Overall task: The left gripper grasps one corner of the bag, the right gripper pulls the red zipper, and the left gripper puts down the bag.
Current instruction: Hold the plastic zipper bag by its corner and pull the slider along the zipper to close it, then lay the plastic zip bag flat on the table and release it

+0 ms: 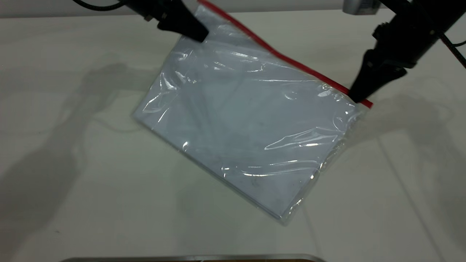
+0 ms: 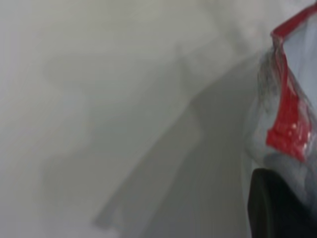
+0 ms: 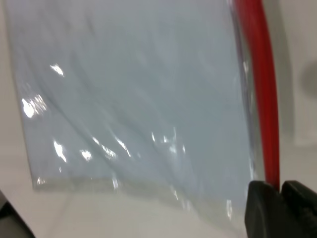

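Observation:
The clear bag with white sheets inside lies slanted on the white table, its far side raised. The red zipper runs along that raised long edge. My left gripper is shut on the bag's corner at the far left end of the strip. In the left wrist view the crumpled red strip sits just beyond one black finger. My right gripper is shut on the red zipper at its right end. In the right wrist view its jaws pinch the red zipper beside the bag.
A metal-edged object lies along the table's near edge. A grey fixture sits at the far right by the right arm. Both arms cast dark shadows on the table.

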Available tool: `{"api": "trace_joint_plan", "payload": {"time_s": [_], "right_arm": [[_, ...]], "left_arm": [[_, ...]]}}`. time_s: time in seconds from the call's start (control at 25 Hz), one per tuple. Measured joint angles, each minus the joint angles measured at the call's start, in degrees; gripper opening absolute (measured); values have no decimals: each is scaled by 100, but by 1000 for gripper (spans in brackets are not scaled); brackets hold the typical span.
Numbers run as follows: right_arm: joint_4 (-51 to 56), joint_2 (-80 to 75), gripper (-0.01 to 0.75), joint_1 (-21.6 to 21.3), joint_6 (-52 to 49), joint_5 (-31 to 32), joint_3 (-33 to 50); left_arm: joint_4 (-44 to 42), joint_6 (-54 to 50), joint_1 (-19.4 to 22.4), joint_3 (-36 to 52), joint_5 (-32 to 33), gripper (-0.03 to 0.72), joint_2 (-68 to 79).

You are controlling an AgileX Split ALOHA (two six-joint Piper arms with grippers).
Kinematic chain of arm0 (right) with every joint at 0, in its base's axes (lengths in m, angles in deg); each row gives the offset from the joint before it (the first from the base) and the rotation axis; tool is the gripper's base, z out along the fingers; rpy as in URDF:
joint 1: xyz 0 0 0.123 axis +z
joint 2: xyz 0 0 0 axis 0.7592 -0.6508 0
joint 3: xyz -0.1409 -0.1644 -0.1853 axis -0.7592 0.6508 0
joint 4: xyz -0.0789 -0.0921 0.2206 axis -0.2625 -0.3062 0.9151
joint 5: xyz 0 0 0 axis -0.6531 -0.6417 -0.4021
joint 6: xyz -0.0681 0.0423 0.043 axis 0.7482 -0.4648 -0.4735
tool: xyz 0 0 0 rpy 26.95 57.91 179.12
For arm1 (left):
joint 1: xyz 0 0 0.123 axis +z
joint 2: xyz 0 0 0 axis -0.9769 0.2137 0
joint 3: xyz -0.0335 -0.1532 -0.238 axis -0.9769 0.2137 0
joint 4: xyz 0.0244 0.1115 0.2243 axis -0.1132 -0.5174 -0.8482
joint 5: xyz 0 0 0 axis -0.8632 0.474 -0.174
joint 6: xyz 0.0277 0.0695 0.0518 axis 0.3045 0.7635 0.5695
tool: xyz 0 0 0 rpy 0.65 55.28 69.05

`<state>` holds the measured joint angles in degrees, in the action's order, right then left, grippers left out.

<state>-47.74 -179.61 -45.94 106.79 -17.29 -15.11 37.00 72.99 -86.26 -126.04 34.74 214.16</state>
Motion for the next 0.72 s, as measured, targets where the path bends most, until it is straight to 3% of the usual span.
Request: {"api": "trace_joint_plan", "payload": {"time_s": [0.44, 0.56, 0.72], "right_arm": [[-228, 0, 71, -43, -586, 125, 0], [-253, 0, 167, -72, -586, 120, -7], [-311, 0, 386, -80, -702, 141, -282]], "left_arm": [[-567, -425, -9, 0, 39, 60, 0], [-724, -459, 3, 0, -1, 104, 0], [-863, -765, 45, -12, -102, 273, -4]]}}
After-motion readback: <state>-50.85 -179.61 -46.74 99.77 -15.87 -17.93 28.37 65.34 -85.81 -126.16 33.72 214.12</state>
